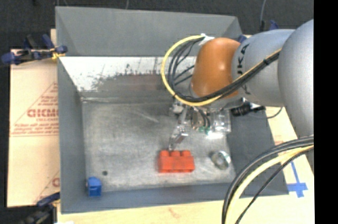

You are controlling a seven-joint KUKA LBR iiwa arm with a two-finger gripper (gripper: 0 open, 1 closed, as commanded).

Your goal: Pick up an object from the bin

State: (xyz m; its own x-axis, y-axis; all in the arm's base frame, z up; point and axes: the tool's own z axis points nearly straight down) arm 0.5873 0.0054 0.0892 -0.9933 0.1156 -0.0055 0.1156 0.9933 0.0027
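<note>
Red toy brick (175,161) lies on the bin (121,122) floor by the near wall, right of centre, directly below the gripper (178,138) in the camera view, with its long axis running left-right along that wall; likely target given proximity. Can't tell whether the gripper is open or closed. Count: one red brick, one small blue cube (94,186) in the near-left corner, one small grey metal piece (219,158) just right of the brick
</note>
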